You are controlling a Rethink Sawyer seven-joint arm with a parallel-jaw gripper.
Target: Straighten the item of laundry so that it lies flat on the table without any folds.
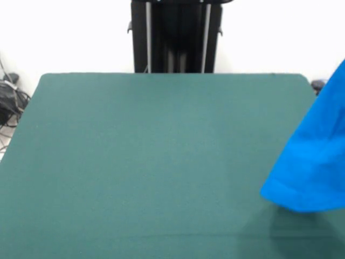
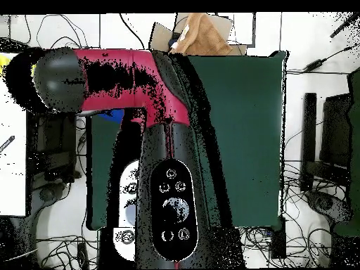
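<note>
The item of laundry (image 1: 315,162) is a bright blue shirt at the right edge of the front view. It hangs down over the table (image 1: 151,162) with its lower edge just above the green cloth, throwing a shadow. Only plain blue shows, and its upper part runs out of the picture. What holds it is out of view. In the overhead view the red and black arm (image 2: 140,77) reaches across the left part of the table (image 2: 239,140) and hides the shirt, except perhaps a small blue patch (image 2: 109,115). The gripper shows in neither view.
The robot's black pedestal (image 1: 175,35) stands at the table's far side. Cables (image 1: 9,100) lie off the table's left in the front view. A brown cardboard box (image 2: 204,35) sits past the table's top edge in the overhead view, and dark equipment (image 2: 327,140) stands at its right.
</note>
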